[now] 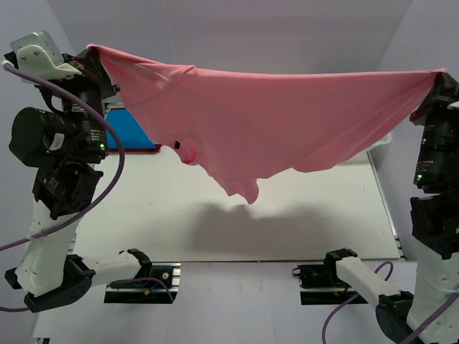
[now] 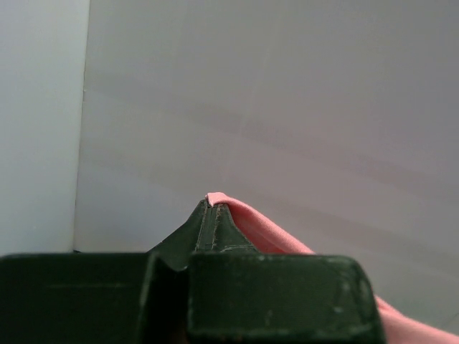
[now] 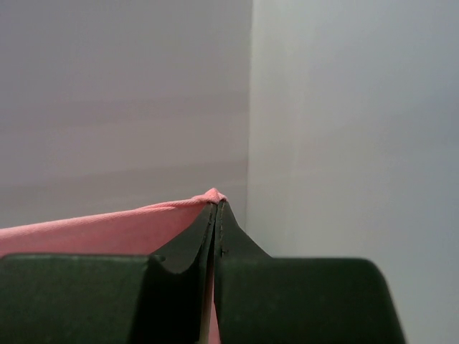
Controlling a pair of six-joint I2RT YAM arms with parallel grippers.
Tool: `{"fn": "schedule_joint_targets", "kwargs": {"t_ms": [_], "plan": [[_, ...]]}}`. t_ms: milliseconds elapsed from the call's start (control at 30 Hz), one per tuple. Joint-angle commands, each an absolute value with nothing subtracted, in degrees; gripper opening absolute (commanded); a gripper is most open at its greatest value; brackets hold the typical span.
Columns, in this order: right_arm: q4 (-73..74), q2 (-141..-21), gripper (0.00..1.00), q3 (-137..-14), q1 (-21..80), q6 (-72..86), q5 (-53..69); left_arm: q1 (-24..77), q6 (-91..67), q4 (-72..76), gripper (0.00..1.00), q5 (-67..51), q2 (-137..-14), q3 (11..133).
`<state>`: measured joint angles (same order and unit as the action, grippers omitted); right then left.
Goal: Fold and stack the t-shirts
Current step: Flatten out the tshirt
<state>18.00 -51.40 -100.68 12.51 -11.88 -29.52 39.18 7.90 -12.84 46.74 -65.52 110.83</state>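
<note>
The salmon pink t-shirt hangs spread wide in the air, high above the table. My left gripper is shut on its left corner, and my right gripper is shut on its right corner. The cloth sags between them to a point at the middle bottom. In the left wrist view the pink edge pokes out past the closed fingertips. In the right wrist view the pink cloth runs left from the closed fingertips. A bright blue shirt lies on a red one at the table's back left.
The white table lies under the hanging shirt, with the shirt's shadow on it. A white edge of something shows at the back right behind the cloth. Grey walls close in at the back and both sides.
</note>
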Motion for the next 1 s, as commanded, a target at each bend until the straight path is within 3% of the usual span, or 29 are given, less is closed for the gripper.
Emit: {"fn": "schedule_joint_targets", "kwargs": {"t_ms": [0,200,733,967], "plan": [[14.41,-53.61,0.0,-105.54,12.39,-13.89,-22.63,39.11,7.14,-11.94,0.0,44.92,-64.86,113.89],[14.32,-51.59,0.0,-107.14,12.57,-10.9,-14.42,39.11,3.87,-15.9,0.0,36.92,-65.04,116.63],[19.42,-37.63,0.0,-101.69,12.31,-2.73,-6.24,38.5,-9.4,-25.48,0.0,15.66,-53.53,115.31],[16.53,-32.97,0.0,-93.88,12.39,1.21,-5.54,38.5,-10.55,-26.1,0.0,14.58,-53.53,113.39]]}}
